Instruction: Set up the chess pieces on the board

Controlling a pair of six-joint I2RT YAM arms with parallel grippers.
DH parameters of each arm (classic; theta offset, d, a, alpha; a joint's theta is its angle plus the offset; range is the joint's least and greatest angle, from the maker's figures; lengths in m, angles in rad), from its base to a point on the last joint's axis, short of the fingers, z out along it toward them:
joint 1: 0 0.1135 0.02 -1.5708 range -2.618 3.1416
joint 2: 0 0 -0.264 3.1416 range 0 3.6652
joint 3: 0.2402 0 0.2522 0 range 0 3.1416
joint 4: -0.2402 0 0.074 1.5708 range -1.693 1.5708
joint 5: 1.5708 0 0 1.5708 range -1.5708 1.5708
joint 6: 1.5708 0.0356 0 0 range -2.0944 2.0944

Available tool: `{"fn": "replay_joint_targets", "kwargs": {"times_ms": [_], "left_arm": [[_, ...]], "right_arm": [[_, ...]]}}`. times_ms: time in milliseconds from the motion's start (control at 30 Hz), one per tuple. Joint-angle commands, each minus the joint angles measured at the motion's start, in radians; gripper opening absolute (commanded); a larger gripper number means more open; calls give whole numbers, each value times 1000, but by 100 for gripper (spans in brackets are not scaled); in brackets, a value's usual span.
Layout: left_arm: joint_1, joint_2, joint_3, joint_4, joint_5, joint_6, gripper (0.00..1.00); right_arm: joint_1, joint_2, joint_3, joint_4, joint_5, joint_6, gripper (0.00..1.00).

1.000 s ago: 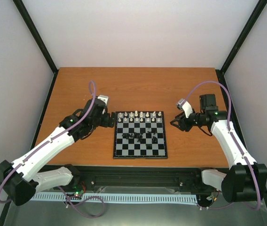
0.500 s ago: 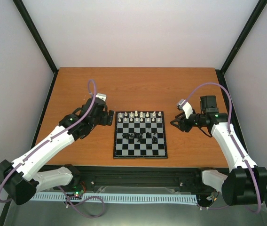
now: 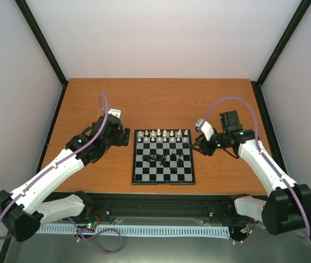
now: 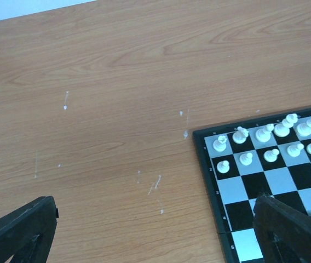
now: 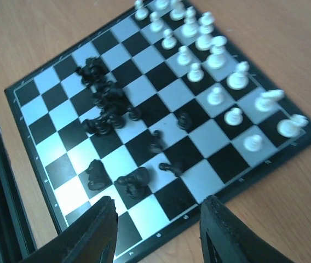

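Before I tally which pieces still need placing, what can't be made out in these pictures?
Top view: the tiny black chess pieces heaped on the black-and-silver checkered board are too small to count or identify.
Right wrist view: that heap overlaps and blurs, so types stay unclear.
Left wrist view: the board runs off the right and bottom edges, partly behind a left gripper finger; the small white pieces' rows are cut off.

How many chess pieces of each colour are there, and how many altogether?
White pieces: 16
Black pieces: at least 10; they are jumbled, so the exact count is unclear
Total: at least 26
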Motion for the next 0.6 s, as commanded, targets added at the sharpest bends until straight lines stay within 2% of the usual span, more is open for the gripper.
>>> {"fn": "replay_joint_targets", "kwargs": {"times_ms": [0, 167, 400, 567], "left_arm": [[6, -36, -22, -22, -94, -23, 100], [27, -52, -2, -77, -219, -94, 100], [62, -93, -11, -64, -151, -84, 100], [64, -87, -6, -67, -149, -80, 100]], "right_arm": [[154, 66, 64, 30, 129, -18, 41], [323, 219, 126, 42, 228, -51, 38], [457, 401, 209, 53, 270, -34, 37], [477, 451, 272, 51, 253, -16, 36]]}}
